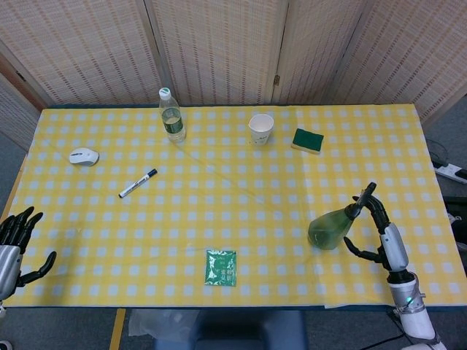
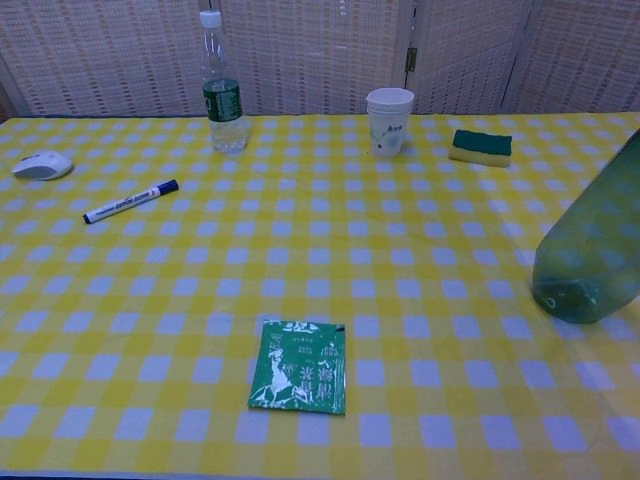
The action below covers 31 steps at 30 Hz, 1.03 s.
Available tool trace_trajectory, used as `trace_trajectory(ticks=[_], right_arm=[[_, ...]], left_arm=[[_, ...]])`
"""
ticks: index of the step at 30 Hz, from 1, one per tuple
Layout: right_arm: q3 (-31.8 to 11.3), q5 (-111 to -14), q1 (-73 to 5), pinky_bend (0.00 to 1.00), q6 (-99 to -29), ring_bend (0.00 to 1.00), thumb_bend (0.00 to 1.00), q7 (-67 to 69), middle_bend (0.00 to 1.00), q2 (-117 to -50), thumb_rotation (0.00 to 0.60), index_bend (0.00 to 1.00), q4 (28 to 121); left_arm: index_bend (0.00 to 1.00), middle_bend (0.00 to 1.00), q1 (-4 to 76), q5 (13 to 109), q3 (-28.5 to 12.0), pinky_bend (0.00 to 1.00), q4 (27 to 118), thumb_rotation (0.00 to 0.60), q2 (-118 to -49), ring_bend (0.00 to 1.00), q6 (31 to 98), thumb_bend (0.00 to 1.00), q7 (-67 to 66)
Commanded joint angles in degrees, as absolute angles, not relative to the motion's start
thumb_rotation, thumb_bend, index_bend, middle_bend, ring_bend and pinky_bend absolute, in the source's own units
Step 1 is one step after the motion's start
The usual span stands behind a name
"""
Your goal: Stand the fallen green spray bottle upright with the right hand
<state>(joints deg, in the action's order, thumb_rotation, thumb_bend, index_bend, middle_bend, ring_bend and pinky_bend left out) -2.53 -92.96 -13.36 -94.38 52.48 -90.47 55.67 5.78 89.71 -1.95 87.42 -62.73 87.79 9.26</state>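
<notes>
The green spray bottle (image 1: 328,227) is clearly tilted near the table's front right, with its dark nozzle pointing up and right. In the chest view the green spray bottle (image 2: 590,260) is cut off by the right edge. My right hand (image 1: 383,235) is just right of it, fingers spread. Its upper fingertips (image 1: 370,192) touch the nozzle and the thumb hangs apart from the body. My left hand (image 1: 13,244) rests with spread fingers off the table's front left corner, holding nothing.
A water bottle (image 1: 171,115), a paper cup (image 1: 260,128) and a green sponge (image 1: 308,140) line the far side. A white mouse (image 1: 83,156) and a marker (image 1: 138,183) lie at the left. A green packet (image 1: 220,267) lies front centre.
</notes>
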Motion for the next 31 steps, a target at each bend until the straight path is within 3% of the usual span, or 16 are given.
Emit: trace_trajectory(ticks=[1, 11, 17, 21, 25, 31], right_arm=[[-2.0, -93.0, -13.5, 0.00, -92.8, 0.12, 0.34, 50.6, 0.14, -89.1, 0.600, 0.05, 57.1], [0.7, -93.0, -11.9, 0.00, -89.8, 0.09, 0.34, 45.3, 0.11, -86.1, 0.600, 0.04, 58.3], [3.6, -94.2, -7.2, 0.00, -93.6, 0.09, 0.34, 36.9, 0.11, -81.3, 0.600, 0.04, 58.9], [5.5, -92.0, -3.3, 0.00, -92.8, 0.08, 0.34, 17.0, 0.10, -71.9, 0.600, 0.04, 70.9], [3.7, -86.8, 0.2, 0.00, -95.4, 0.06, 0.34, -3.9, 0.08, -66.4, 0.600, 0.04, 86.8], [2.8, -85.3, 1.7, 0.00, -95.8, 0.06, 0.34, -9.3, 0.08, -65.2, 0.600, 0.04, 91.4]], left_arm=[[0.00, 0.00, 5.8, 89.7, -1.9, 0.00, 87.5, 0.117, -62.7, 0.02, 87.8, 0.38, 9.2], [0.00, 0.00, 5.7, 89.7, -2.0, 0.00, 87.4, 0.120, -62.6, 0.02, 88.0, 0.38, 9.6], [0.00, 0.00, 5.7, 89.8, -1.9, 0.00, 87.5, 0.119, -62.7, 0.02, 87.9, 0.38, 8.7], [0.00, 0.00, 6.0, 89.8, -1.8, 0.00, 87.7, 0.120, -63.2, 0.02, 87.2, 0.38, 6.4], [0.00, 0.00, 6.2, 90.0, -1.5, 0.00, 88.4, 0.120, -63.8, 0.02, 86.8, 0.38, 3.2], [0.00, 0.00, 6.2, 90.1, -1.1, 0.00, 89.8, 0.121, -64.1, 0.02, 86.4, 0.38, 0.1]])
